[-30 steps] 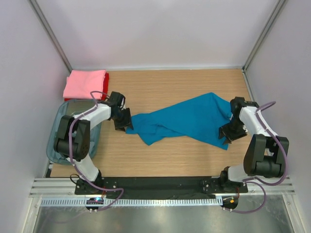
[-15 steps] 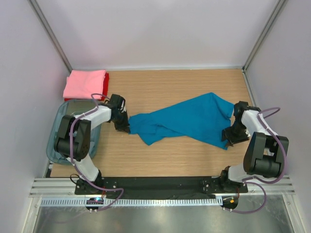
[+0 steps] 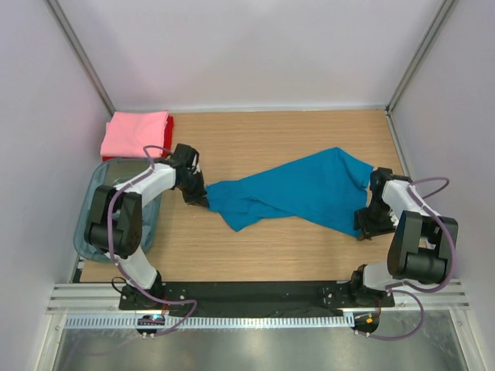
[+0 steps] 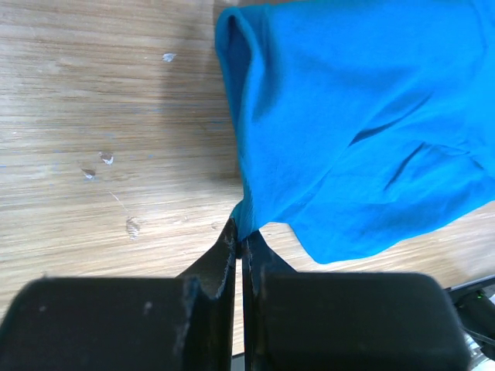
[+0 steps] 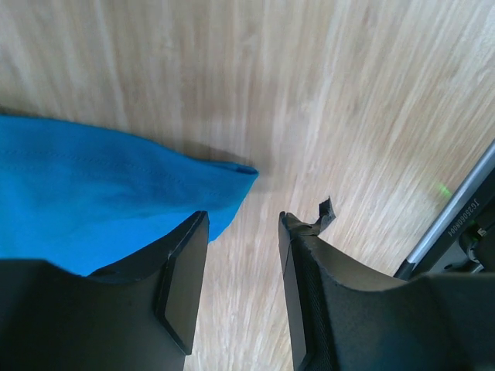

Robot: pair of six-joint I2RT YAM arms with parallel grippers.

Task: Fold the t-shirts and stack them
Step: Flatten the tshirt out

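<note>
A teal blue t-shirt (image 3: 302,189) lies crumpled in a slanted band across the wooden table. My left gripper (image 3: 199,199) sits at its left tip. In the left wrist view this gripper (image 4: 240,236) is shut, pinching a small fold of the teal t-shirt (image 4: 356,116). My right gripper (image 3: 363,228) rests at the shirt's near right corner. In the right wrist view it (image 5: 244,220) stands open, low over the table. The teal t-shirt's (image 5: 93,201) corner lies just ahead of the jaws, beside the left finger (image 5: 184,282). A folded pink t-shirt (image 3: 135,133) lies on a red one (image 3: 170,126) at the back left.
A translucent grey-blue bin (image 3: 91,202) stands at the left edge, behind the left arm. White walls with metal posts close in the table on three sides. A black rail (image 3: 255,292) runs along the near edge.
The left gripper has shut on the teal shirt's left tip. The right gripper has slid nearer and lower, to the shirt's near right corner, still open.
</note>
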